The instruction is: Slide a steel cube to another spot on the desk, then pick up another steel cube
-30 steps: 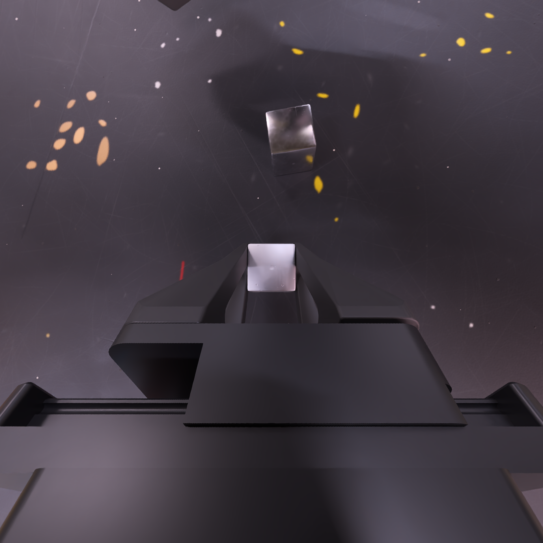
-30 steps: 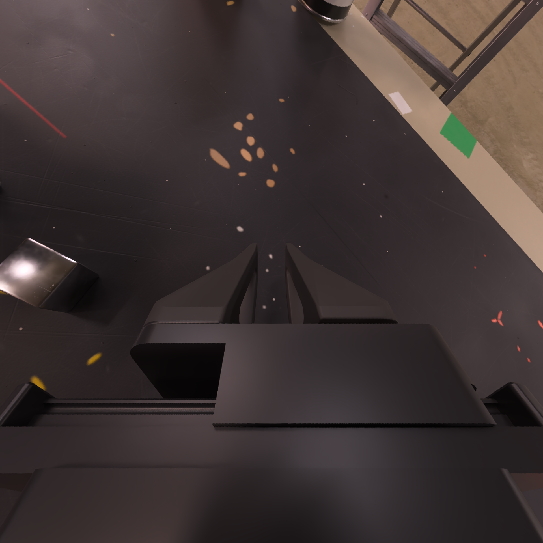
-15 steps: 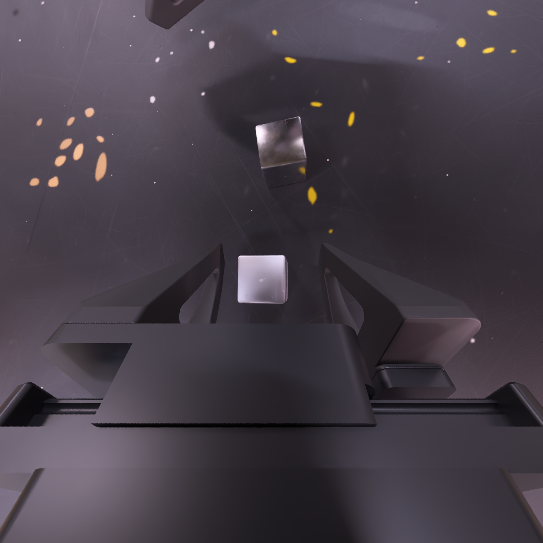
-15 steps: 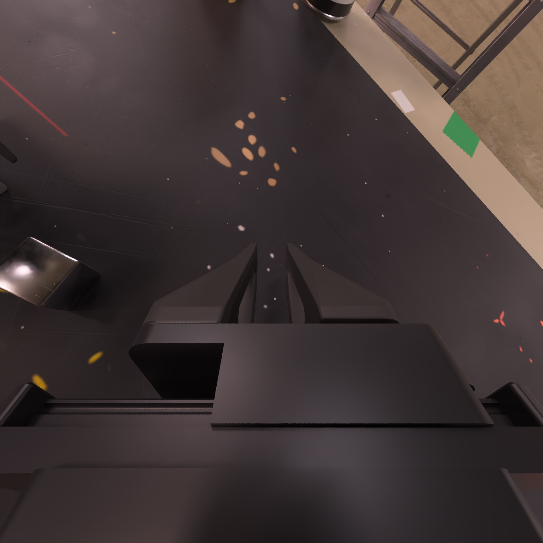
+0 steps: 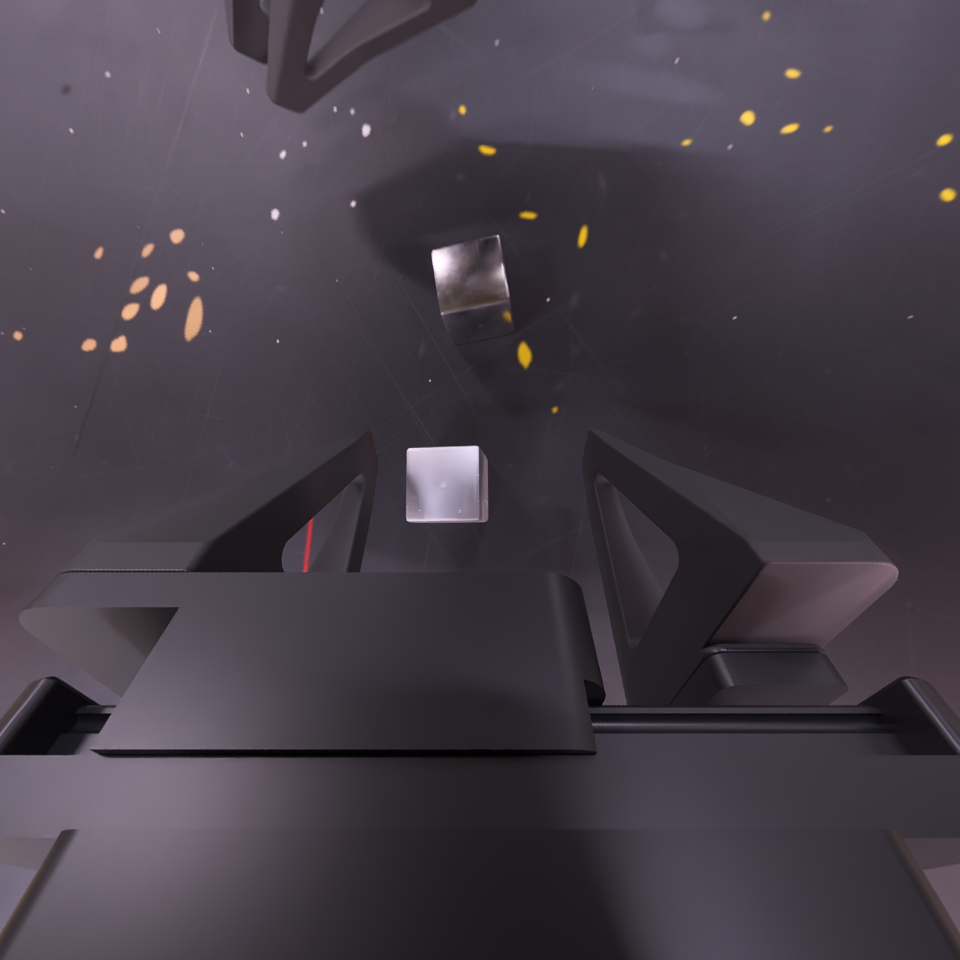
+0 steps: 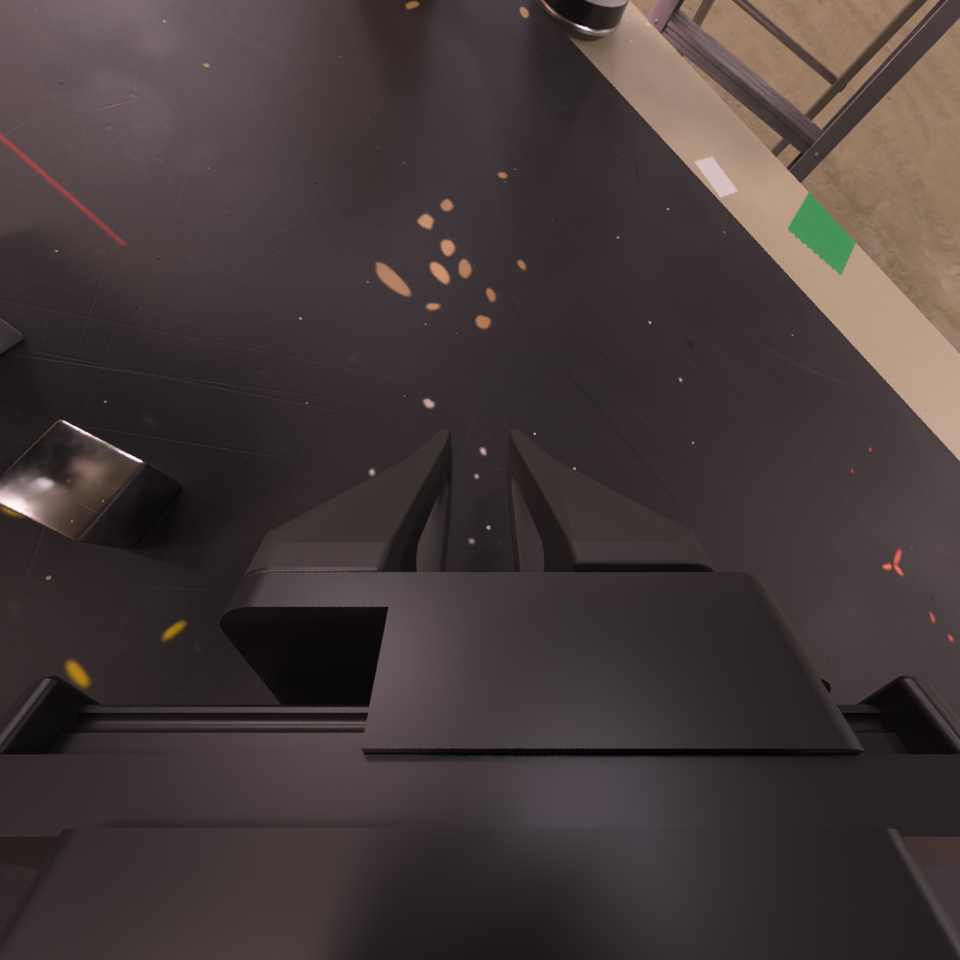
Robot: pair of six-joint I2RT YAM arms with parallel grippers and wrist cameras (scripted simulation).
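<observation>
In the left wrist view a bright steel cube (image 5: 445,484) sits on the dark desk between my left gripper's (image 5: 479,441) wide-open fingers, touching neither. A second, darker steel cube (image 5: 471,288) sits farther ahead on the desk. The right gripper's fingers (image 5: 306,57) show at the top of that view. In the right wrist view my right gripper (image 6: 479,439) is nearly closed and empty, above the desk. The darker cube also shows in the right wrist view (image 6: 78,485), at the left, apart from the right gripper.
The desk (image 6: 260,156) is dark with orange, yellow, white and red paint spots and a red line (image 6: 62,192). Its tan edge (image 6: 857,291) runs diagonally at the right with a green tag (image 6: 821,241) and a white tag. A metal frame stands beyond.
My left gripper has opened, letting go of the bright cube, which now sits free on the desk. The left gripper has risen a little. The right gripper barely moved.
</observation>
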